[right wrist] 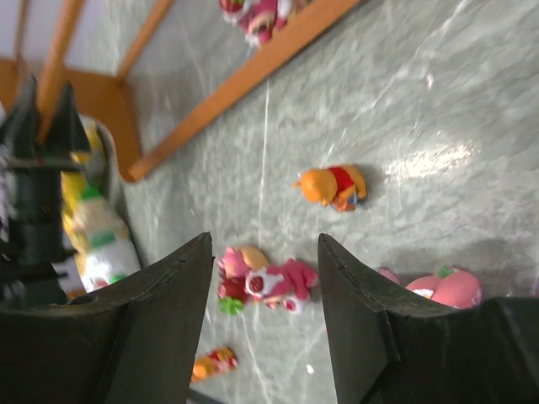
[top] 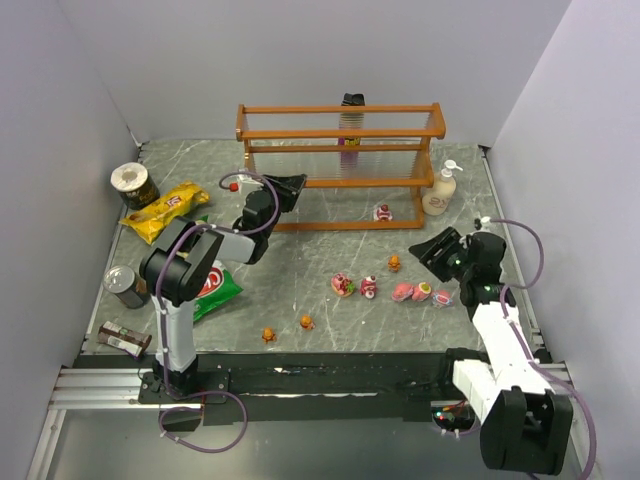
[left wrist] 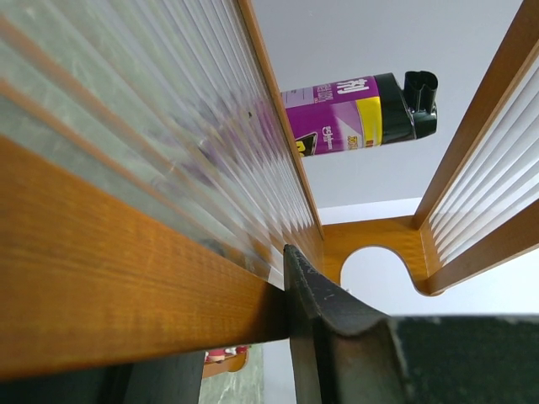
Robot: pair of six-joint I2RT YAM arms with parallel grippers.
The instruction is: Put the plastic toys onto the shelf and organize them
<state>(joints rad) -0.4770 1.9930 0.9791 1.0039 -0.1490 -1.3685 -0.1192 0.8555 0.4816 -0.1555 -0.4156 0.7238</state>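
The shelf (top: pixel 340 133) stands at the back, orange-brown with clear slatted tiers. One pink toy (top: pixel 383 212) lies by its bottom rail. Several pink toys (top: pixel 403 292) and an orange toy (top: pixel 394 263) lie in front of it, and two orange toys (top: pixel 306 322) lie near the front edge. My left gripper (top: pixel 292 185) is at the shelf's left end. In the left wrist view its jaws stand slightly apart around a wooden rail (left wrist: pixel 126 278), and I see no toy in it. My right gripper (right wrist: pixel 263 240) is open above a pink toy (right wrist: pixel 269 282).
A purple spray can (top: pixel 350 125) stands behind the shelf and a soap bottle (top: pixel 440 190) at its right end. Chip bags (top: pixel 165 210), two cans (top: pixel 128 285) and a small lying bottle (top: pixel 125 338) fill the left side.
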